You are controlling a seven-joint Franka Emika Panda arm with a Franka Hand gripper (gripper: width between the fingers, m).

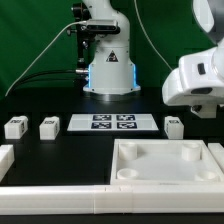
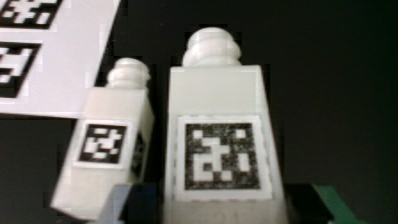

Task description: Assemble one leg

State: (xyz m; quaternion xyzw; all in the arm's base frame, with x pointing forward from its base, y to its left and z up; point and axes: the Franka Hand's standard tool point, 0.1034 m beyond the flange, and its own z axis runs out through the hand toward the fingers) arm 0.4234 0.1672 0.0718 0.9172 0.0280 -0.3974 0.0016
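In the wrist view a leg (image 2: 221,130), a white chunky block with a black-and-white tag and a rounded peg at its far end, stands between my gripper's (image 2: 224,208) dark fingers (image 2: 150,205), which press on both its sides. A second leg (image 2: 107,130) lies on the black table close beside it, apart from the fingers. In the exterior view my gripper (image 1: 202,110) hangs at the right, a dark fingertip and part of the held leg showing just below the white hand. One leg (image 1: 173,126) sits just below and to the left of the hand, and two more legs (image 1: 47,127) (image 1: 15,126) sit at the left.
The marker board (image 1: 112,123) lies mid-table; it also shows in the wrist view (image 2: 45,50). The large white square piece with round corner recesses (image 1: 165,172) lies at the front right. A white bar (image 1: 50,200) runs along the front edge. The robot base (image 1: 108,70) stands behind.
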